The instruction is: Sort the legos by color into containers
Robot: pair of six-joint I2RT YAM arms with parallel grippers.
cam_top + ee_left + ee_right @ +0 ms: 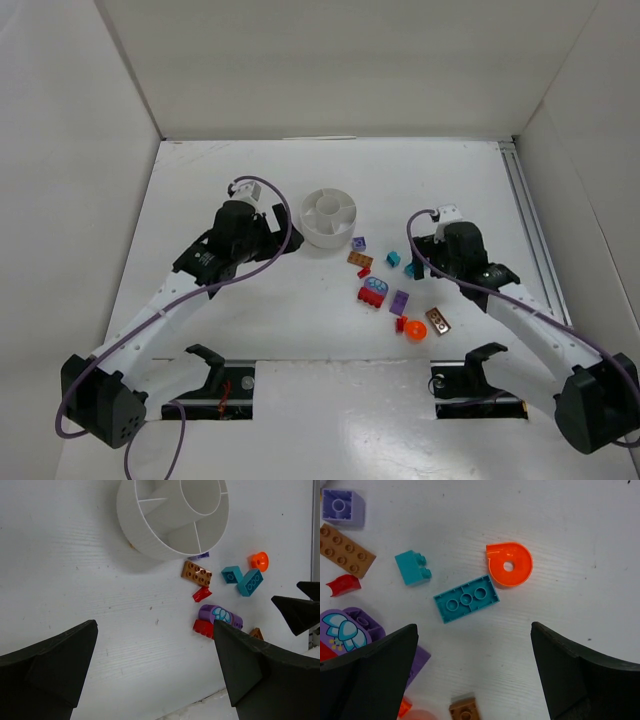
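Legos [373, 290] lie loose on the table to the right of the dish [328, 217], between the two arms, none of them yet in a compartment as far as the views show. Both grippers hang empty with jaws spread wide: the left gripper [155, 625] near the dish, the right gripper [474, 626] directly over the pile.

Under the right gripper sit a large upside-down teal brick [466, 599], a small teal brick [412, 567] and a round orange piece [509, 565], the orange one lying against a corner of the large teal brick. These look like hard, smooth plastic: very light, stiff and not fragile, but likely to slide or squirt out of a careless pinch. The large teal brick is probably best taken across its two long straight sides, with the fingers right down at the table. The orange piece has a curved rim, so a grip across it may slip; its one flat edge looks the safer side. The purple curved piece [345, 627] touches a red one, so it would crowd the fingers.
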